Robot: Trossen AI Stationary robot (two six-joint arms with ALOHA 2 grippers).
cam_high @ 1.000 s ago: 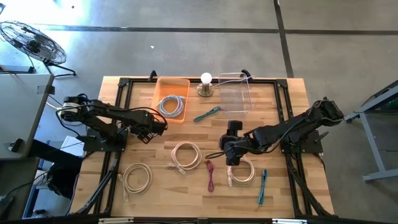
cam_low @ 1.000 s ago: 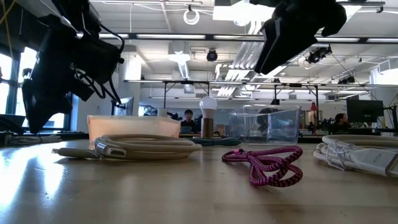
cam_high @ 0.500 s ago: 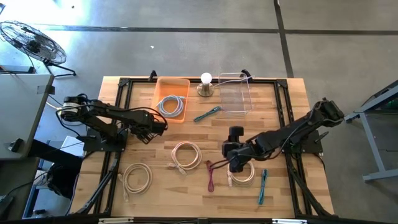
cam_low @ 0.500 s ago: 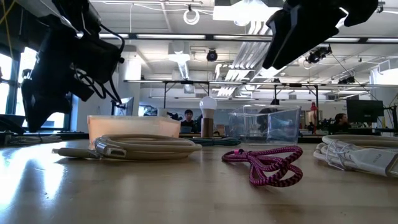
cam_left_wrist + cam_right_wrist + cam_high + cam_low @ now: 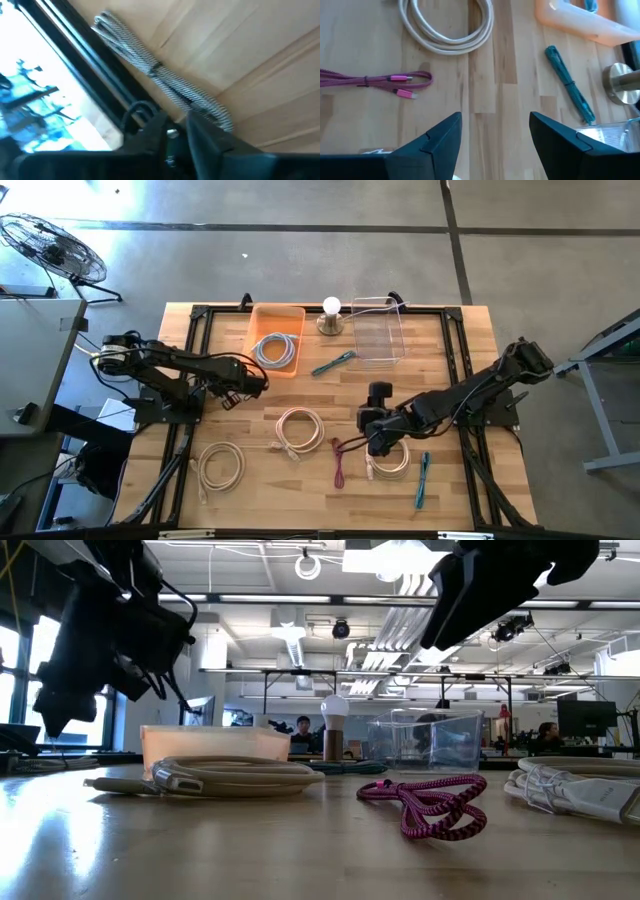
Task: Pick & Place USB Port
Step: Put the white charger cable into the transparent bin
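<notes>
The left wrist view showed a grey braided cable point(image 5: 165, 80) beyond the left gripper point(image 5: 176, 131), fingers nearly together, holding nothing. Right gripper point(image 5: 495, 132) part open, empty.

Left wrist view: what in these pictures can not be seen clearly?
- Left wrist view: blurred; the grey cable runs behind the left claw, so a grip is unclear.
- High view: the plugs on the pink cable are too small.
- Low view: both arms are cut off by the top edge.

One camera looks straight down on the surface point(image 5: 450, 490); another sits level with it; both share the pink cable point(image 5: 425, 802).
</notes>
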